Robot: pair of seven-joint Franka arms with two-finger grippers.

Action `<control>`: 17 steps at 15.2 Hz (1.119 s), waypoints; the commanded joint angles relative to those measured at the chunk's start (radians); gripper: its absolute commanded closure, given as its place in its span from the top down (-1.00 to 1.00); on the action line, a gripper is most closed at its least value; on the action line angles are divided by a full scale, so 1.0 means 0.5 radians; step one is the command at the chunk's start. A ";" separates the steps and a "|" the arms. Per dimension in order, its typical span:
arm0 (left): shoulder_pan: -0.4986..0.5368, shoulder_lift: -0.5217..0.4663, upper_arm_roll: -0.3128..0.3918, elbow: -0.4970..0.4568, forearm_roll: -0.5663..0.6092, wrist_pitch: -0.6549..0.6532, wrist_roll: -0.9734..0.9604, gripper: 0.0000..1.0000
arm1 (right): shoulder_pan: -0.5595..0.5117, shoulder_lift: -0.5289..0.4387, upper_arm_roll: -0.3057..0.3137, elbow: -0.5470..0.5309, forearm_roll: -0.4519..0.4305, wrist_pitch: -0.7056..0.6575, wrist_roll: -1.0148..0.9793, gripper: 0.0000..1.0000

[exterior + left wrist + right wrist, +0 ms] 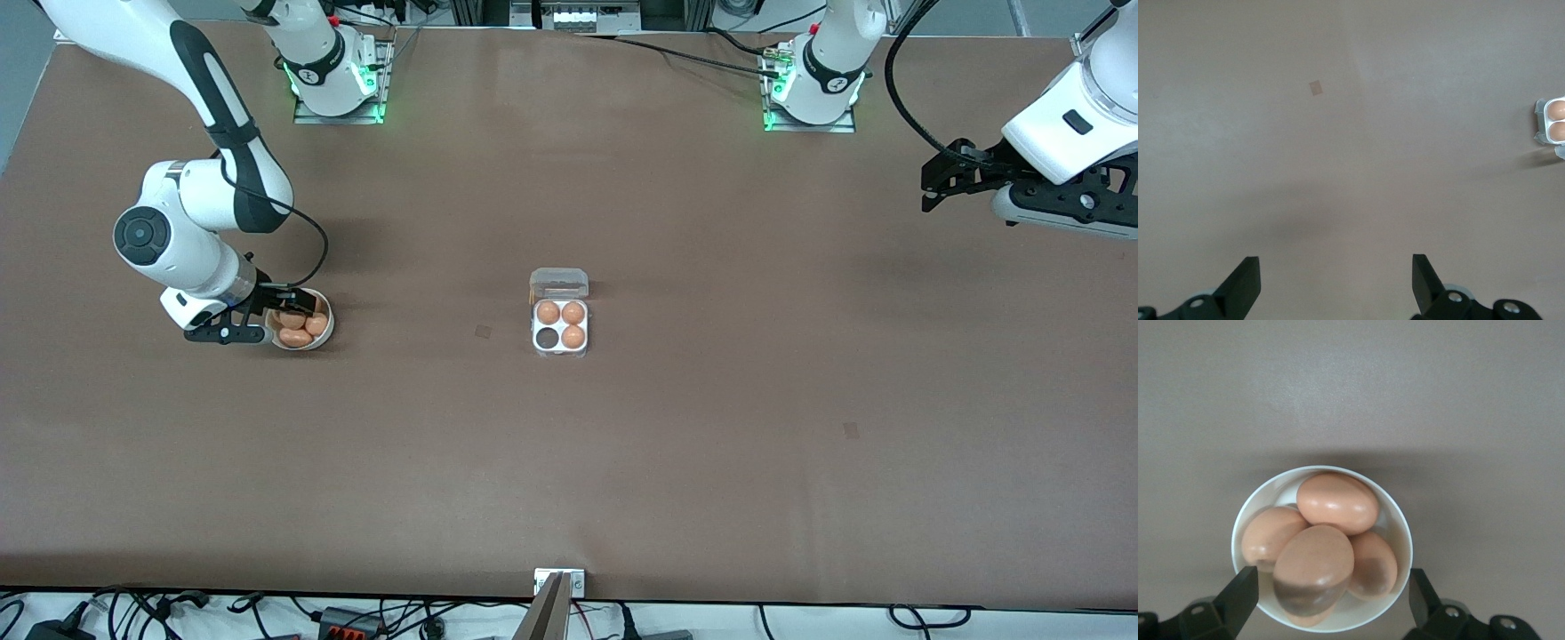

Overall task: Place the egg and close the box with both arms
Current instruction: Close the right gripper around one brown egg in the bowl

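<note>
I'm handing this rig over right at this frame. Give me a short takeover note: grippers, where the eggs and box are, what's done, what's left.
Right gripper: open, low over the white bowl of eggs toward the right arm's end of the table; nothing held.
Left gripper: open and empty, waiting over bare table at the left arm's end.
Box: mid-table, lid open, three cups filled, one cup empty.
Done: approach to the bowl.
Left: grasp one egg, put it in the empty cup, close the lid with both arms.
</note>
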State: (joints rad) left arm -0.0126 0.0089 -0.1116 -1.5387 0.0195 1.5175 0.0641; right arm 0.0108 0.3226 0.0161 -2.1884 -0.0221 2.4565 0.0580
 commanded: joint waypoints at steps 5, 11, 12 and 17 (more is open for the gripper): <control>-0.002 0.034 -0.004 0.071 0.038 -0.041 0.019 1.00 | -0.009 -0.010 0.011 -0.017 -0.020 0.036 -0.027 0.98; -0.002 0.034 -0.004 0.071 0.035 -0.041 0.022 1.00 | -0.012 -0.010 0.008 0.045 -0.020 0.036 -0.039 0.63; -0.002 0.031 -0.004 0.071 0.035 -0.041 0.022 1.00 | -0.015 -0.010 0.008 0.045 -0.020 0.036 -0.039 0.62; -0.002 0.034 -0.004 0.071 0.035 -0.041 0.019 1.00 | -0.006 -0.004 0.011 0.029 -0.020 0.017 -0.018 0.54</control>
State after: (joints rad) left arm -0.0126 0.0090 -0.1116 -1.5387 0.0195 1.5175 0.0641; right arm 0.0112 0.3284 0.0163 -2.1625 -0.0229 2.4664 0.0572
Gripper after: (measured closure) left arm 0.000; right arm 0.225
